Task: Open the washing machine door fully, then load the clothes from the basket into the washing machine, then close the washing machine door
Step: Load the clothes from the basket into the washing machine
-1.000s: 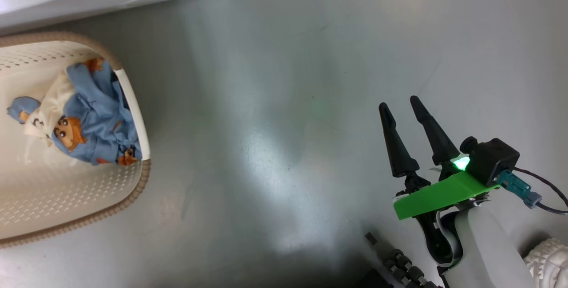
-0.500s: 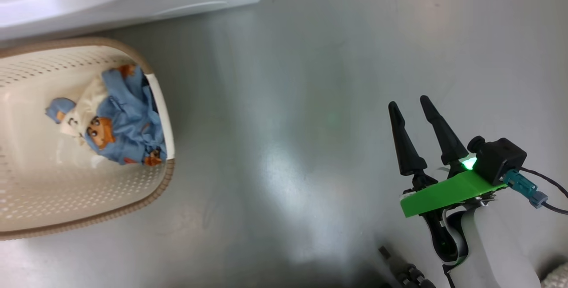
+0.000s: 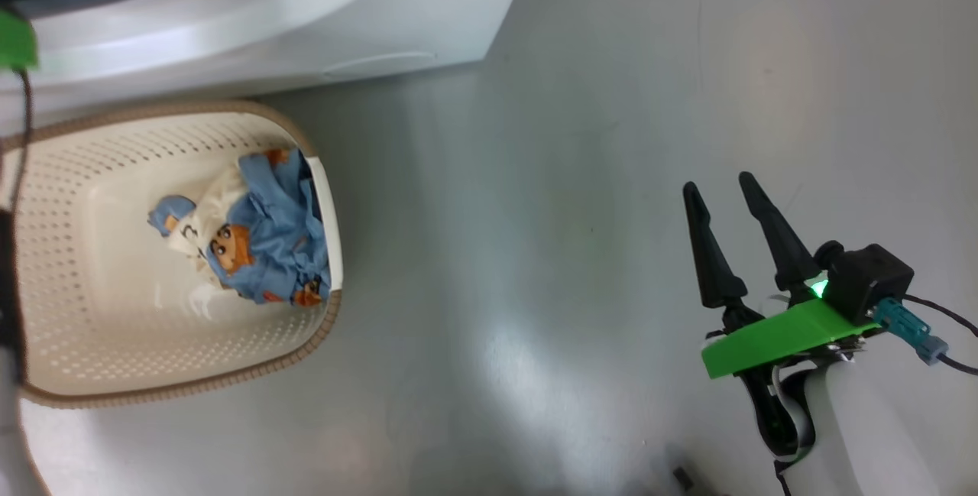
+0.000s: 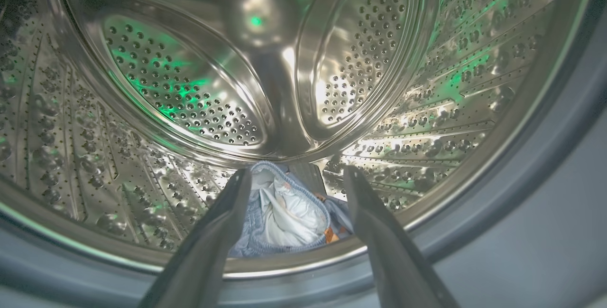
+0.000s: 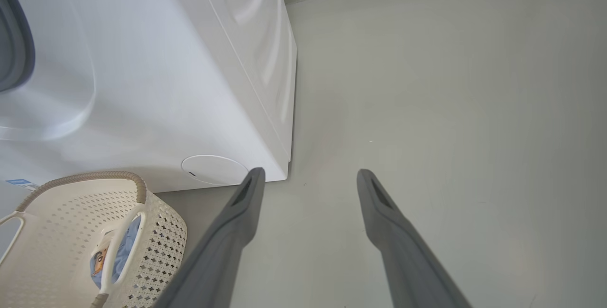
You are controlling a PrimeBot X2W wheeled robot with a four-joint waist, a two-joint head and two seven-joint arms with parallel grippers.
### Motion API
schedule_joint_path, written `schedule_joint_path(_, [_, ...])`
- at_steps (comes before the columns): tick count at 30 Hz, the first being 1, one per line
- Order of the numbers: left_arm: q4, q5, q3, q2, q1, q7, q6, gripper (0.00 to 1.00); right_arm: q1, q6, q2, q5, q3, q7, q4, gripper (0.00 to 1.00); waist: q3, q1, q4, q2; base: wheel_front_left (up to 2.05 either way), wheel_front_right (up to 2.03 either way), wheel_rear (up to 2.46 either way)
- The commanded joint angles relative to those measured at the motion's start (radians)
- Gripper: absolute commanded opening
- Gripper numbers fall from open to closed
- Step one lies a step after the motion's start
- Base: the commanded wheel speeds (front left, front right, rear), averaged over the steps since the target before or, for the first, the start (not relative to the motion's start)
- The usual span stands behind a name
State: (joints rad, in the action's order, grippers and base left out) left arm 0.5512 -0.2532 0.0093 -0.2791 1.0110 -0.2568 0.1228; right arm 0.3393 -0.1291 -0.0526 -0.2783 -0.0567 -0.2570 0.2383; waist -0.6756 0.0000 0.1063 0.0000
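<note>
The cream basket (image 3: pixel 46 198) stands on the floor before the white washing machine (image 3: pixel 428 14). A bundle of light-blue clothes (image 3: pixel 263 251) with orange cartoon faces lies against its right wall, also visible as clothes (image 5: pixel 118 251) through the handle. My left gripper (image 4: pixel 298 171) is open at the mouth of the steel drum (image 4: pixel 166 89). A blue and cream garment (image 4: pixel 284 218) lies on the drum floor beyond its fingers, not held. My right gripper (image 3: pixel 718 184) hangs open over bare floor, far right of the basket. The washing machine door is out of view.
The round filter cap (image 5: pixel 213 169) and a blue label sticker (image 5: pixel 19 182) sit low on the machine's front. Grey-blue gasket (image 4: pixel 545 156) rings the drum. A green part of my left arm (image 3: pixel 15 37) and its cable show at the head view's left edge.
The head camera has swung, so basket and machine sit further right and lower in the picture. My right gripper keeps its open pose. The left arm's green part has come into view.
</note>
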Motion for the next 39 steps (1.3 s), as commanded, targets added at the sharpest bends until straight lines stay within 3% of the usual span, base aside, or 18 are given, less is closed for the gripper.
schedule_joint_path(1, [-0.036,0.002,0.026,-0.045,-0.035,-0.005,-0.005,1.00,-0.051,-0.002,0.002,0.010,-0.014,-0.005,-0.019,1.00,0.043,0.0000,-0.011,0.0000,0.00,0.00,0.00])
schedule_joint_path(18, [-0.350,0.013,0.139,0.070,-0.547,-0.005,-0.015,1.00,-0.174,-0.002,0.002,0.110,0.076,-0.005,-0.070,1.00,0.313,0.0000,-0.037,0.0000,0.00,0.00,0.00])
schedule_joint_path(24, [-0.421,0.017,0.176,0.116,-0.704,-0.005,-0.038,1.00,-0.215,-0.002,0.002,0.137,0.080,-0.005,-0.078,1.00,0.388,0.0000,-0.040,0.0000,0.00,0.00,0.00])
schedule_joint_path(33, [-0.511,0.034,0.239,0.171,-0.932,-0.005,-0.084,1.00,-0.271,-0.002,0.002,0.172,0.112,-0.005,-0.111,1.00,0.469,0.0000,-0.031,0.0000,0.00,0.00,0.00])
schedule_joint_path(39, [-0.550,0.051,0.248,0.191,-1.028,-0.005,-0.091,1.00,-0.299,-0.002,0.002,0.187,0.128,-0.005,-0.120,1.00,0.488,0.0000,-0.033,0.0000,0.00,0.00,0.00])
